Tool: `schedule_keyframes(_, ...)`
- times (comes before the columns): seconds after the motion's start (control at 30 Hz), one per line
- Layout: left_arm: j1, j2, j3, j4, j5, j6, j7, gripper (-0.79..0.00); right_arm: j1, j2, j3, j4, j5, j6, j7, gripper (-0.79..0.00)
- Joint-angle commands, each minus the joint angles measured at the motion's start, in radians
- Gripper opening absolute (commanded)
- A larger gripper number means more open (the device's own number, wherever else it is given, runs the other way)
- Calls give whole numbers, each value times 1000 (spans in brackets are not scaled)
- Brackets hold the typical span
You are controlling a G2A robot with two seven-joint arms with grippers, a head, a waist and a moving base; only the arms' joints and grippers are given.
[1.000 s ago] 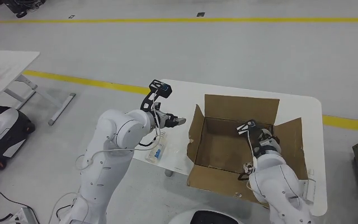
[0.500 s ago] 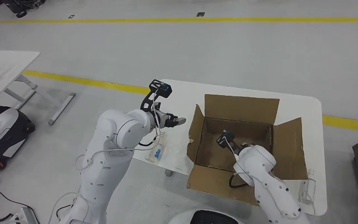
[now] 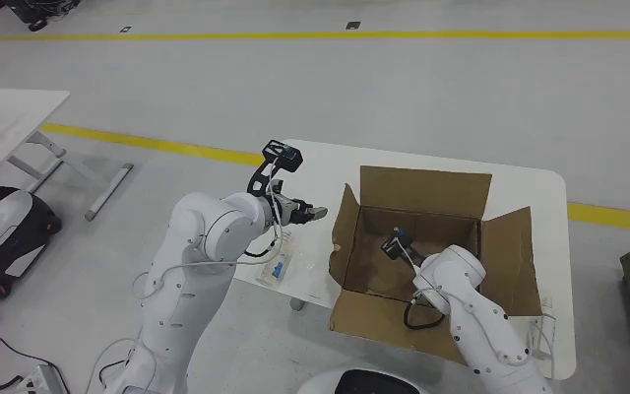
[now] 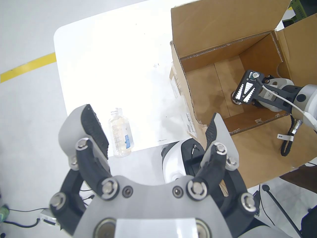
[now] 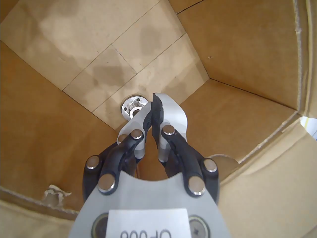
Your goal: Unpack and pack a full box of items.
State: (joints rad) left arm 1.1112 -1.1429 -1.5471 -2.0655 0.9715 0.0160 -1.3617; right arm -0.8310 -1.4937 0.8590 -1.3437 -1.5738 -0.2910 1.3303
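The right gripper is deep inside the cardboard box, at the right centre of the top view. Its ribbed rubber pads are pressed together, with nothing visible between them. A small metal flange, a shiny round disc with a raised hub and bolt holes, lies flat on the stained box floor just beside one fingertip; I cannot tell whether they touch. Its bore points upward, so it has no long axis. The right arm is clearly the nearer one. The left gripper hangs wide open outside the box, above the white table. A clear plastic bottle lies on its side near the table's edge.
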Motion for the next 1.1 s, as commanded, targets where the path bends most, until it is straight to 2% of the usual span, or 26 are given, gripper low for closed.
schedule_keyframes(0.0, 0, 0, 0, 0, 0, 0, 0, 0, 0, 0, 1, 5, -12, -5, 21, -785)
schedule_keyframes(0.3, 0, 0, 0, 0, 0, 0, 0, 0, 59, -22, 2, 131, 109, -28, 165, -785)
schedule_keyframes(0.6, 0, 0, 0, 0, 0, 0, 0, 0, 159, -51, -74, 292, 210, -10, 189, -785)
schedule_keyframes(0.7, 0, 0, 0, 0, 0, 0, 0, 0, 186, -60, -97, 333, 239, -3, 195, -751)
schedule_keyframes(0.77, 0, 0, 0, 0, 0, 0, 0, 0, 201, -64, -109, 354, 253, -2, 197, -683)
schedule_keyframes(0.8, 0, 0, 0, 0, 0, 0, 0, 0, 207, -66, -115, 366, 258, 0, 199, -597)
schedule_keyframes(0.83, 0, 0, 0, 0, 0, 0, 0, 0, 213, -67, -121, 374, 262, 0, 199, -545)
schedule_keyframes(1.07, 0, 0, 0, 0, 0, 0, 0, 0, 235, -77, -140, 419, 263, 9, 206, -459)
